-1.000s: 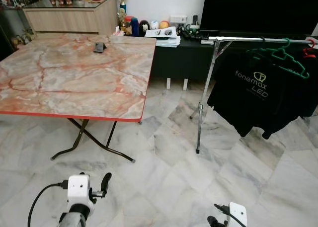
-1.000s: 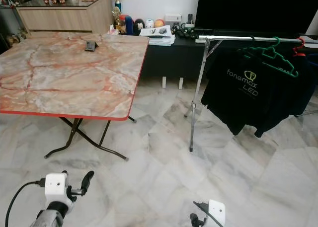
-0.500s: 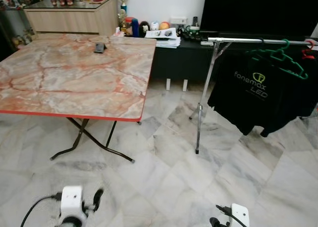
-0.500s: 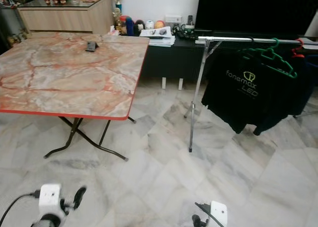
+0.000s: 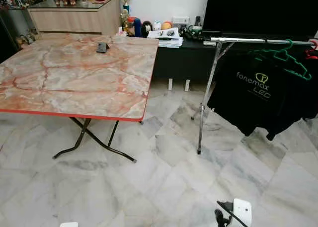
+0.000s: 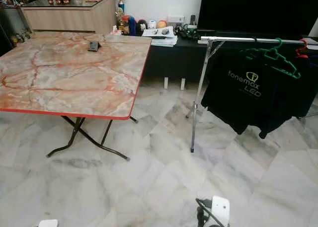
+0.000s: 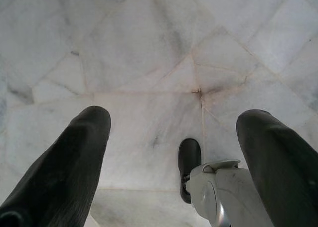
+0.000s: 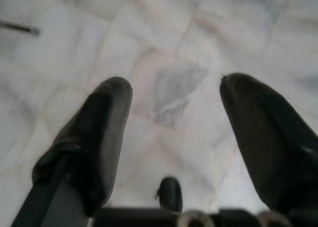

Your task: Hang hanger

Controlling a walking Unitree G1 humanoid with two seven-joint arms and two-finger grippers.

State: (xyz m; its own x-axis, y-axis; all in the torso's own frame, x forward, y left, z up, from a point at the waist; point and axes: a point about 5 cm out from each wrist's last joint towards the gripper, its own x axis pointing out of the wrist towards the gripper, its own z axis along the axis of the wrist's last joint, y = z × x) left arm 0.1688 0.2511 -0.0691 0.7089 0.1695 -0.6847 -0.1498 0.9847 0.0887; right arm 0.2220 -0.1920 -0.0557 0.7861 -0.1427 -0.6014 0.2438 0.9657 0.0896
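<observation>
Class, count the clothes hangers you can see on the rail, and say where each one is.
2. A green hanger hangs near the right end of the rail, over the black T-shirt. A red hanger hooks on just beyond it, at the picture's edge. Others may be hidden under the clothes.

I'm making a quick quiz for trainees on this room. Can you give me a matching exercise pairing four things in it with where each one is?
Things:
1. green hanger
2. small dark object
3. black T-shirt
4. left gripper

Places or states:
A. lying on the far part of the marble table
B. open, pointing down at the marble floor
C. hooked on the rack's rail, tilted, carrying no garment
D. hanging from the rail, with a printed logo on its front

Pairs: 1-C, 2-A, 3-D, 4-B
</observation>
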